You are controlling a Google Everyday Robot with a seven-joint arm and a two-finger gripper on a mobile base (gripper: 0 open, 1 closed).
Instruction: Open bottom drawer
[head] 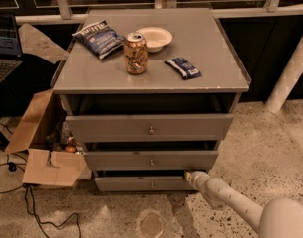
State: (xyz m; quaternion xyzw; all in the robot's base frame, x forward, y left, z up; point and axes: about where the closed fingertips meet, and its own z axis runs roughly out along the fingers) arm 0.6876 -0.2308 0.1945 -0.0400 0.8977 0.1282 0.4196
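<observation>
The grey cabinet (226, 83) has three drawer fronts. The bottom drawer (136, 183) is the slimmest front, with a small round metal knob (152, 185). It stands slightly out from the cabinet, with a dark gap above it. My gripper (189, 175) reaches in from the lower right on a white arm (226, 200). Its tip is at the top right corner of the bottom drawer front, in the gap under the middle drawer (151, 159).
On the cabinet top lie a soda can (135, 53), a white bowl (154, 37), a blue chip bag (99, 37) and a small blue packet (183, 67). An open cardboard box (40, 148) and cables (27, 202) sit on the floor at left. A white post (290, 73) stands at right.
</observation>
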